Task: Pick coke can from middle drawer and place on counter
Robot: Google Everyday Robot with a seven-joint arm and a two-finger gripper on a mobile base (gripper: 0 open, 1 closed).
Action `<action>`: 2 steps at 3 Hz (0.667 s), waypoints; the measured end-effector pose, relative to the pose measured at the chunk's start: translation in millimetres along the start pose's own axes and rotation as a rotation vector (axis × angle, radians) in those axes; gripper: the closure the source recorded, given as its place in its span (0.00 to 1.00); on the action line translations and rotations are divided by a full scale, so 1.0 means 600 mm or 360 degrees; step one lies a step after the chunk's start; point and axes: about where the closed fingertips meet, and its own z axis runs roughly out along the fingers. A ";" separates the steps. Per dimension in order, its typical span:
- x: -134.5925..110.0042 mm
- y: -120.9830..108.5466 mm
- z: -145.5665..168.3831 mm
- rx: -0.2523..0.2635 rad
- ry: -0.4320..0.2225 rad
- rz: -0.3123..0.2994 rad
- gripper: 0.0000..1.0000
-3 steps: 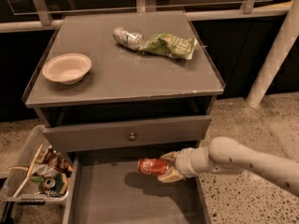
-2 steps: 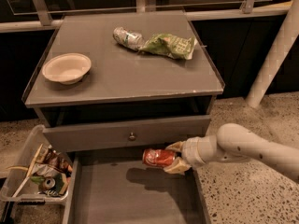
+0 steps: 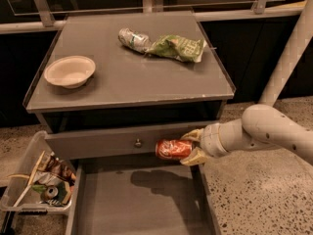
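The coke can (image 3: 172,149), red with white lettering, lies sideways in my gripper (image 3: 191,147), which is shut on it. I hold it in the air in front of the grey drawer front with the round knob (image 3: 138,143), above the open middle drawer (image 3: 142,204). The drawer's bare grey floor shows the can's shadow. The counter (image 3: 127,75) is above and behind the can. My pale arm (image 3: 264,131) comes in from the right.
On the counter stand a pale bowl (image 3: 70,71) at the left, a silvery-white can (image 3: 133,39) and a green crumpled bag (image 3: 177,48) at the back. A clear bin of clutter (image 3: 41,180) sits left of the drawer. A white post (image 3: 288,53) rises at the right.
My gripper has lifted the coke can up out of the middle drawer and a little to the right, to the height of the knobbed drawer front. The camera has not moved.
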 end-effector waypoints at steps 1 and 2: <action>-0.001 0.001 0.001 -0.0003 0.0000 -0.0002 1.00; -0.035 0.004 -0.025 0.0020 0.0040 -0.0089 1.00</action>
